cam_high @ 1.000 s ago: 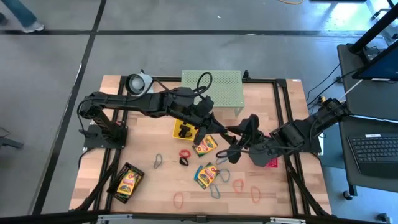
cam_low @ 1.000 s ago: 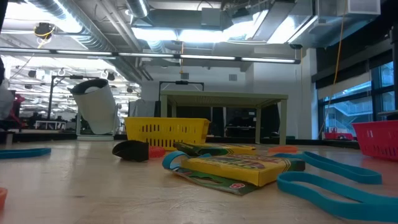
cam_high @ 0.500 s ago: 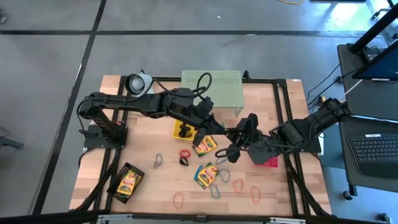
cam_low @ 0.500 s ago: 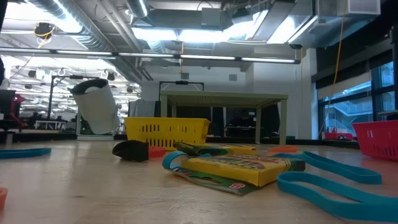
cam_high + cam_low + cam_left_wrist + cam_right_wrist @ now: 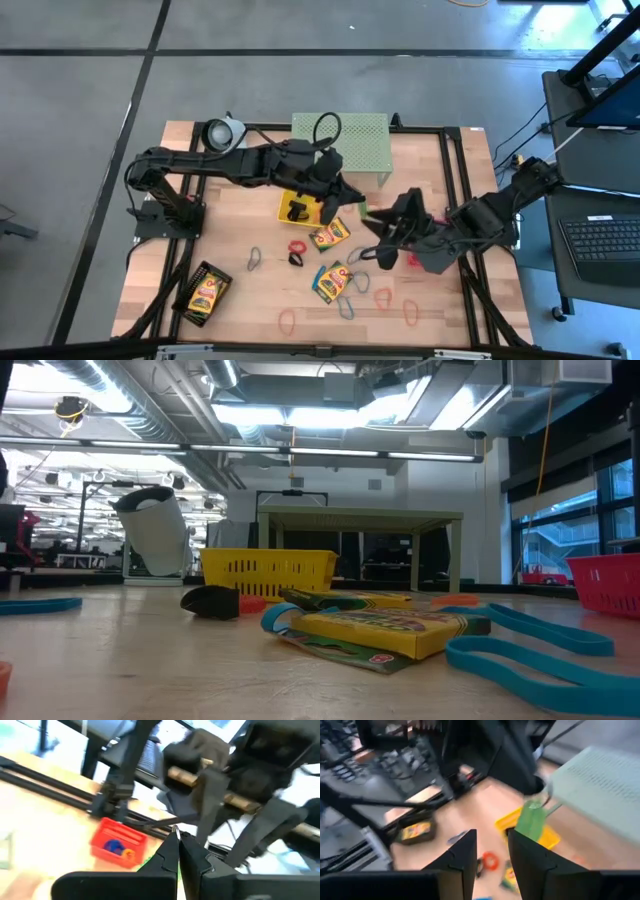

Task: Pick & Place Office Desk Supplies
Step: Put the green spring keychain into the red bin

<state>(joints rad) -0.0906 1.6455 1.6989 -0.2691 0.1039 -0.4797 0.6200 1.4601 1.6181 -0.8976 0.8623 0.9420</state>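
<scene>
Nearest in the low view, a yellow-green crayon box (image 5: 385,628) and thin blue loops (image 5: 530,650) are left loose on the wooden surface (image 5: 150,670), awaiting sorting. Beyond, above the yellow mesh tray (image 5: 297,208), the left gripper (image 5: 352,204) is held with jaws together on a green loop (image 5: 532,820), presumably for handover. The right gripper (image 5: 372,226), jaws apart, is poised just beside.

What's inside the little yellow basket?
In the high view, the yellow basket holds something small and black, probably clips. The left gripper hangs over its far corner and covers that part, so anything there is hidden.
</scene>
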